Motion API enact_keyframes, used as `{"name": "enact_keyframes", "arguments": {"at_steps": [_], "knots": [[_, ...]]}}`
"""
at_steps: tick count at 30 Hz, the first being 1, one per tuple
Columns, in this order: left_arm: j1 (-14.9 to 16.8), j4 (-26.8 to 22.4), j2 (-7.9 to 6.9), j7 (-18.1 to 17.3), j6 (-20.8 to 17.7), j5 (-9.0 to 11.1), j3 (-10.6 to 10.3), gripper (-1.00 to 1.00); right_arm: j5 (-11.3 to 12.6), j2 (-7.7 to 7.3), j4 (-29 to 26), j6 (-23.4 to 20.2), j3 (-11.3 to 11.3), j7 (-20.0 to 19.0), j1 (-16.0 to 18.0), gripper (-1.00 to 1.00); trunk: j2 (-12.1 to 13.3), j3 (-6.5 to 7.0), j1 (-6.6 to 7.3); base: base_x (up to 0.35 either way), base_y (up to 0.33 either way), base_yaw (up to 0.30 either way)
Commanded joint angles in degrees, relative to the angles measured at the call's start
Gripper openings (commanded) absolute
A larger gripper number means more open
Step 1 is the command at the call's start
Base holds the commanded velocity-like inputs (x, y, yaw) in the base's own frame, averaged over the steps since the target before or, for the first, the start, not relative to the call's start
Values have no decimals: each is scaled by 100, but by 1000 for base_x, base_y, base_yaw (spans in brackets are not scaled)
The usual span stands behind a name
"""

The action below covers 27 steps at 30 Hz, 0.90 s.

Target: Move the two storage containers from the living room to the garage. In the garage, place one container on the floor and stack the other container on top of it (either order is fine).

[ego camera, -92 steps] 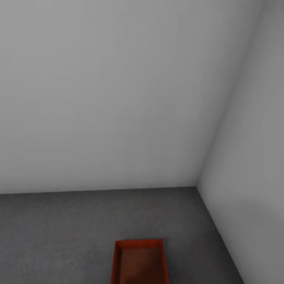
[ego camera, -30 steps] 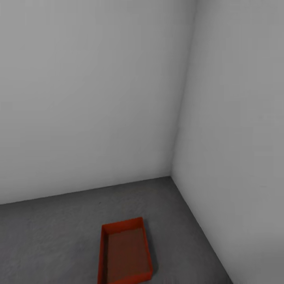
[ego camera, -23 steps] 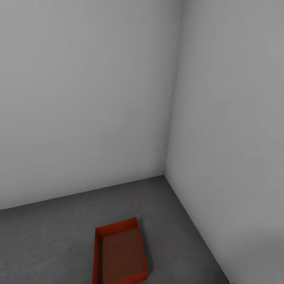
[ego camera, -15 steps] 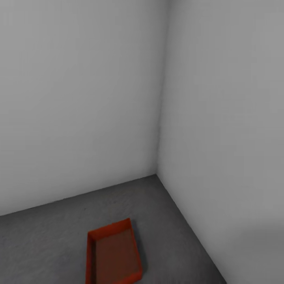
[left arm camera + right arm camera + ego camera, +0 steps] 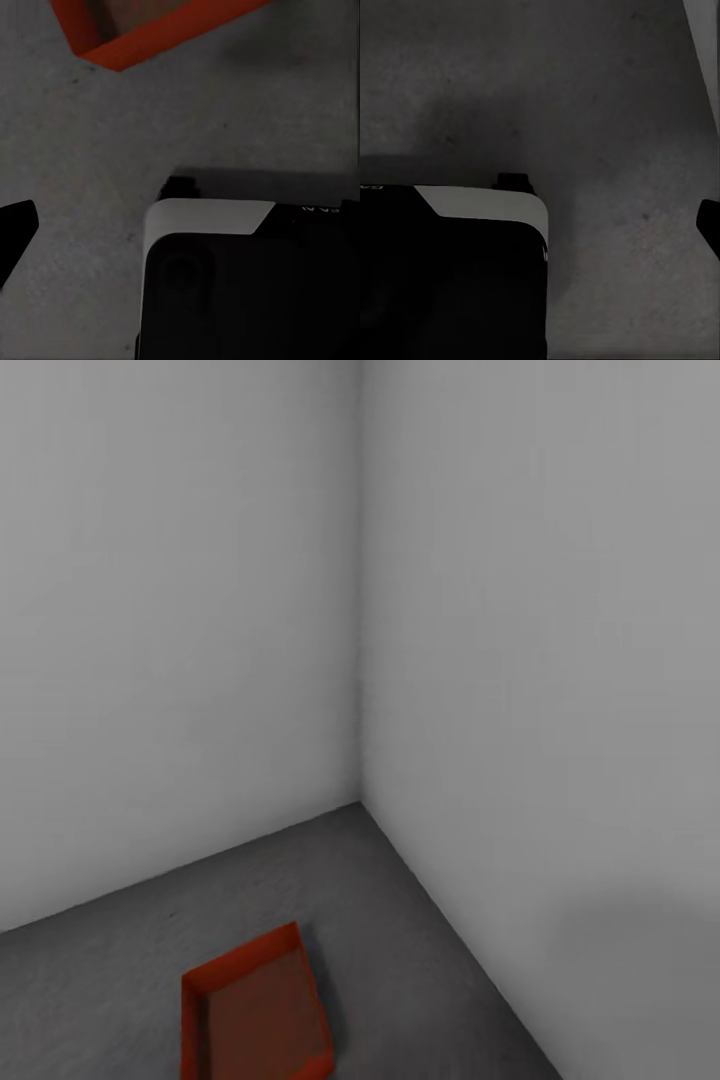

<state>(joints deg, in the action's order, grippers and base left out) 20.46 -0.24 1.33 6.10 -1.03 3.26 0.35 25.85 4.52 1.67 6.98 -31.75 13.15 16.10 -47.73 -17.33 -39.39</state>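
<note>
so the head camera is looking down into a corner of the garage, two plain grey-white walls (image 5: pixel 180 610) meeting at a vertical seam, with dark speckled concrete floor (image 5: pixel 400 940) below. One orange-red storage container (image 5: pixel 255 1015) sits flat on that floor, open side up, turned a bit at an angle to the walls, near the corner but clear of both walls. It looks empty inside and its near end runs off the bottom edge of the view. In the left wrist view a corner of the same container (image 5: pixel 150 34) shows over the concrete, well apart from the robot's black and white body (image 5: pixel 240 277) below the camera. There's just a dark fingertip (image 5: pixel 13 232) poking in at the edge, so I can't tell how wide the left claw is spread, and nothing shows in it. Right wrist view is similar: concrete, a strip of pale wall (image 5: pixel 706 45), the robot's body, and a sliver of a dark finger (image 5: pixel 711 225) at the edge, can't tell its opening either
</note>
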Motion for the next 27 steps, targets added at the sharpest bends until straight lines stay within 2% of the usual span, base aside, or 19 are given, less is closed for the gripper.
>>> {"name": "enact_keyframes", "arguments": {"at_steps": [1, 27], "knots": [[2, -3, 0, 14, -11, 34, 0, 100, 54, 5, 18, 28, -49, 3, 7, 100, -5, -7, -1, 0, 0, -293], [2, -3, -1, 14, -11, 34, 0, 100, 71, -12, 18, 41, -43, 3, 3, 100, -5, -7, -1, 0, 0, -293]]}}
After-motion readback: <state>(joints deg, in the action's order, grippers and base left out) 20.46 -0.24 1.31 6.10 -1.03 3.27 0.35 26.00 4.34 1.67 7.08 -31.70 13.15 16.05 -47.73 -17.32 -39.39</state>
